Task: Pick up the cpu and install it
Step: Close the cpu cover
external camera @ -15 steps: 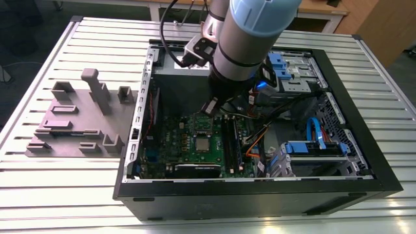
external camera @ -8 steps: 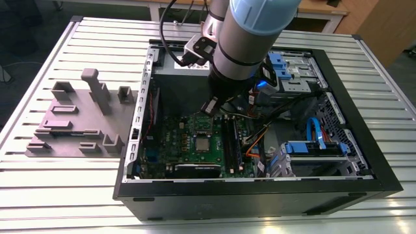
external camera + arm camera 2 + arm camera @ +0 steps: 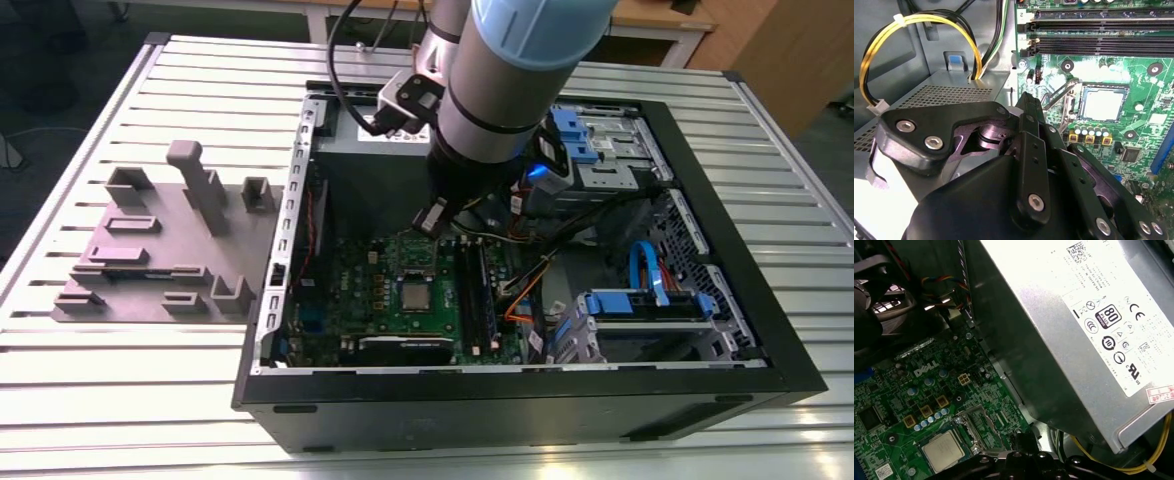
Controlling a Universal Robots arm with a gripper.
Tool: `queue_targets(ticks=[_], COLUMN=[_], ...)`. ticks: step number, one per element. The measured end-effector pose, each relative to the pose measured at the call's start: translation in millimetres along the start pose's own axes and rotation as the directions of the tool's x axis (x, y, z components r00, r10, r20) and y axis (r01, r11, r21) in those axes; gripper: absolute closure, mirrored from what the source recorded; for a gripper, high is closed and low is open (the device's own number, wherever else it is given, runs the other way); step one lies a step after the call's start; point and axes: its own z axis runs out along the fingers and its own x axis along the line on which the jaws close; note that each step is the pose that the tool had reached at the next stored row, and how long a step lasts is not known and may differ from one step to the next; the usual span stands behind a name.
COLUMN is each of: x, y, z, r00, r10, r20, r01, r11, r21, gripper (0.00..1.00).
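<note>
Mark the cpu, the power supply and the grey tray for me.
cpu (image 3: 1102, 103), second wrist view, middle of silver top.
power supply (image 3: 1069, 315), first wrist view, labelled side.
grey tray (image 3: 140, 290), exterior view, bare base.

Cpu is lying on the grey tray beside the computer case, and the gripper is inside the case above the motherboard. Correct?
Not quite. The cpu lies in the socket on the green motherboard, not on the grey tray; both wrist views show it there. The gripper is indeed inside the computer case above the motherboard.
</note>
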Motion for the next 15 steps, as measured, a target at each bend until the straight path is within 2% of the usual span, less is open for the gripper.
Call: queue_targets(ticks=[15], x=[-0.4], y=[0.7], z=[-3.1], r00=[1.0], r10=[-0.002], r20=[-0.0011], r01=[0.002], r11=[1.0], r21=[-0.0015], gripper=[0.9])
